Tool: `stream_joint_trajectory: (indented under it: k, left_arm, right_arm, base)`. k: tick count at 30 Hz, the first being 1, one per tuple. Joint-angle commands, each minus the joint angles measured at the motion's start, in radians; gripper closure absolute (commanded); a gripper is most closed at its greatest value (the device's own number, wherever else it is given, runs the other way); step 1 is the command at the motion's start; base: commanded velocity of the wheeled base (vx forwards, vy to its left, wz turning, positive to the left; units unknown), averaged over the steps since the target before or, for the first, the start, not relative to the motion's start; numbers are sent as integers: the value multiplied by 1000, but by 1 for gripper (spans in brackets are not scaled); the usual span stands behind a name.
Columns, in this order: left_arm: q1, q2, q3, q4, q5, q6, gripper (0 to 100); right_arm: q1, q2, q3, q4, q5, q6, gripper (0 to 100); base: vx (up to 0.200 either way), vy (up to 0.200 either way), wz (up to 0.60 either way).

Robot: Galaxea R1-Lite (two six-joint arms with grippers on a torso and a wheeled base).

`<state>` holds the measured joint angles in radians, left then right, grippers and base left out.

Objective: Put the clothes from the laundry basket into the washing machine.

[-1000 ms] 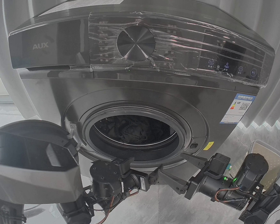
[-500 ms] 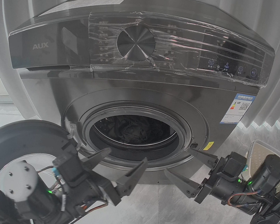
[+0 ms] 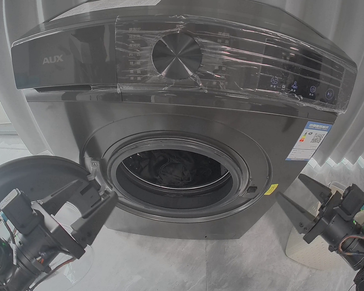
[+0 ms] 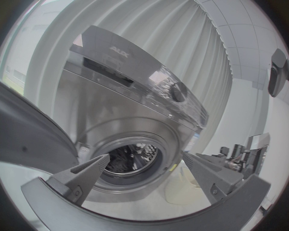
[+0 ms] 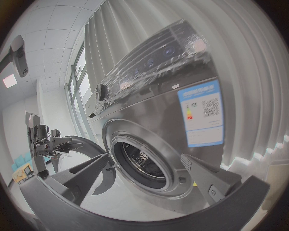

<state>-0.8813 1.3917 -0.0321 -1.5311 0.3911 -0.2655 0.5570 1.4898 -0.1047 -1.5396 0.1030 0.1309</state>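
Flanking the washing machine (image 3: 180, 114): open door (image 3: 31, 173) left, laundry basket (image 3: 305, 250) right.

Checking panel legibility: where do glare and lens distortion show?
Head view: streaky glare on the crinkled clear plastic film over the grey washing machine's panel. Left wrist view: fisheye bends the machine, corners black. Right wrist view: same bending, bright patches on the film.
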Motion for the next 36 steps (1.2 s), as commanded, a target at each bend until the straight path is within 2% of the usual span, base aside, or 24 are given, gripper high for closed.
stream_joint_trajectory:
  k: [1, 3, 5, 6, 7, 11, 14, 17, 23, 26, 27, 29, 31, 33, 36]
  left_arm:
    - [156, -99, 32, 69, -11, 65, 0]
    - [193, -145, 32, 152, -14, 81, 0]
    - [208, -206, 32, 255, -20, 85, 0]
    - [208, -215, 32, 267, -21, 85, 0]
    - [209, -264, 32, 338, -32, 85, 0]
    - [219, -350, 32, 474, -41, 83, 0]
    - [260, -398, 29, 502, -47, 85, 0]
    - [272, -434, 32, 526, -64, 89, 0]
    - [320, -451, 32, 548, -66, 129, 0]
    - [344, -484, 32, 562, -66, 164, 0]
    - [361, -511, 32, 582, -69, 186, 0]
    - [392, -550, 32, 626, -69, 204, 0]
    - [404, -580, 32, 658, -74, 206, 0]
    - [423, -669, 32, 746, -92, 204, 0]
    - [458, -778, 32, 822, -124, 206, 0]
  right_arm:
    - [-103, -143, 56, 3, 30, -22, 0]
    - [-140, -169, 77, 3, 34, -23, 0]
    - [-183, -194, 105, 3, 41, -33, 0]
    - [-189, -197, 105, 6, 41, -34, 0]
    - [-213, -215, 105, 13, 49, -37, 0]
    - [-258, -253, 105, 22, 52, -39, 0]
    - [-279, -258, 105, 21, 53, -39, 0]
    - [-293, -266, 105, 22, 55, -39, 0]
    - [-299, -287, 105, 24, 50, -39, 0]
    - [-333, -316, 105, 39, 53, -51, 0]
    - [-342, -349, 105, 67, 58, -68, 0]
    - [-341, -431, 105, 148, 69, -88, 0]
    - [-335, -485, 105, 217, 72, -105, 0]
    - [-345, -605, 105, 381, 75, -155, 0]
    - [-376, -734, 105, 509, 72, -157, 0]
  base:
    - [0, 0, 0]
    - [0, 0, 0]
    - [0, 0, 0]
    - [0, 0, 0]
    - [0, 0, 0]
    - [0, 0, 0]
    - [0, 0, 0]
    - [0, 0, 0]
    - [-167, 0, 0]
    - [-67, 0, 0]
    - [0, 0, 0]
    - [0, 0, 0]
    - [0, 0, 0]
    - [0, 0, 0]
    - [-200, 0, 0]
